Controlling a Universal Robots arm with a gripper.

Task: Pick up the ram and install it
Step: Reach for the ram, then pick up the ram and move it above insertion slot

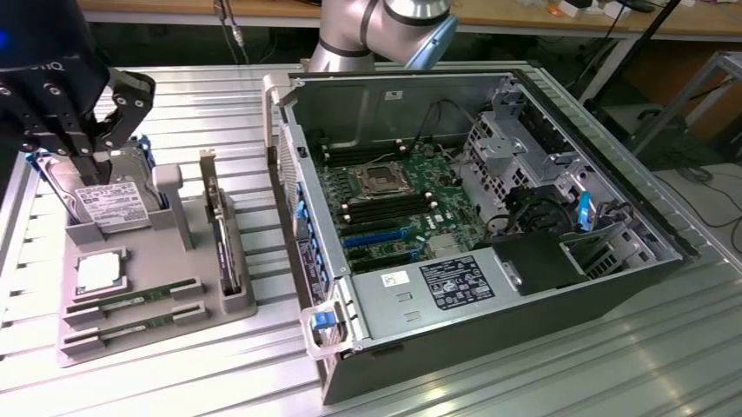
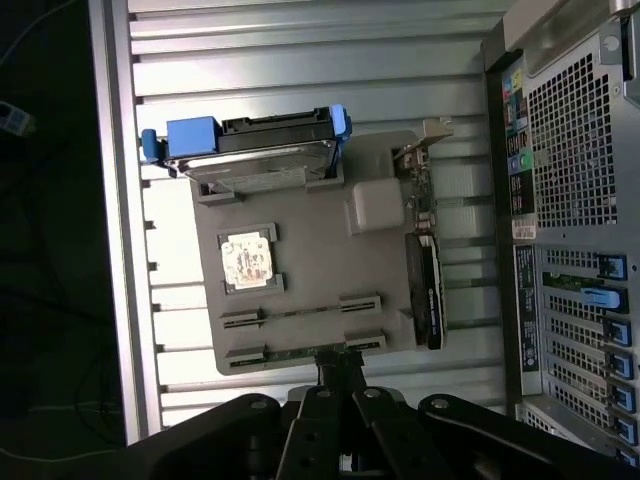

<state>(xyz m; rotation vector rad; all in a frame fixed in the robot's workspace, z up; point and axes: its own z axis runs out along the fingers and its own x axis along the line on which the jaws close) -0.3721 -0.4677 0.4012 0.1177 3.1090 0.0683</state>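
Nothing of the task is done yet: neither ram has been lifted and nothing has gone into the case. Both sticks stand on edge in their holders at the near end of the grey tray [image 1: 238, 304], side by side; the near ram [image 1: 131, 329] [image 2: 300, 351] sits by the tray's edge and the far ram [image 1: 125, 304] [image 2: 300, 313] is just beyond it.

The claw [image 1: 87, 143] [image 2: 340, 375] hangs high at the exterior view's left, over the far end of the tray above the drive [image 1: 110, 204] [image 2: 262, 152], and is well apart from both sticks. Its fingers look pressed together with nothing between them, though the tips are dark against a dark body, so that is my best reading and not a sure one.

On the same tray, the chip [image 1: 99, 270] [image 2: 245, 262] lies between the drive and the rams, and the card [image 1: 225, 239] [image 2: 425, 290] stands on edge along the side nearest the case [image 1: 603, 278].

The case lies open on the counter [image 1: 522, 373] at the exterior view's right, with its board [image 1: 400, 204] exposed. The long dark slots [image 1: 377, 211] near the socket seem empty.

So the whole job remains: the grasp, the carry across and the seating.
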